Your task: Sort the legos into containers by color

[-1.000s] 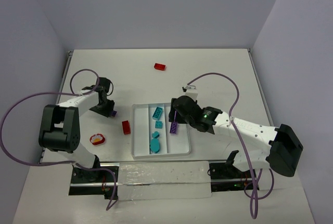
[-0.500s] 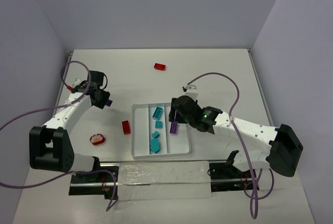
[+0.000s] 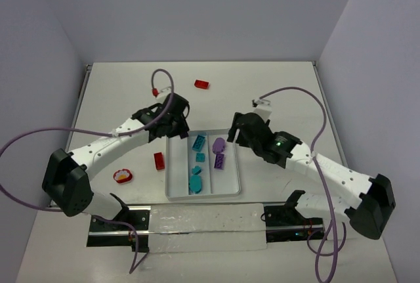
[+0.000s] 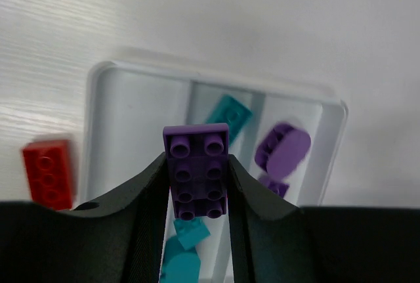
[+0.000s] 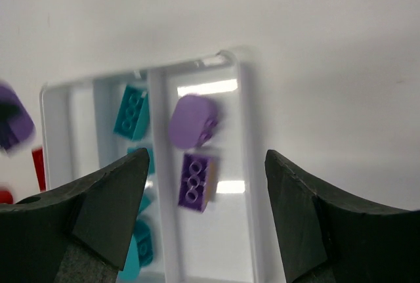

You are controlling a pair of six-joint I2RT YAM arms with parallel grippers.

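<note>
Left gripper (image 4: 197, 159): pinching the purple brick (image 4: 195, 176) across its long sides, studs facing my camera, above the left part of the tray (image 3: 168, 165) at its far edge.
Right gripper (image 5: 205, 165): spread and empty, above the right compartment, where two purple pieces (image 3: 218, 144) lie.
Handling: I judge it light, rigid and slick. The flat side walls are where to hold it; a corner pinch could twist.
Loose: red brick (image 3: 159, 160) just left of the tray.

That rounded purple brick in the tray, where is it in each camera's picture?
Top external: centre, round purple brick in the right compartment of the tray, far end.
Left wrist: right of centre, right of the held brick.
Right wrist: just left of centre, upper half.
Shared landmark: the white tray.
</note>
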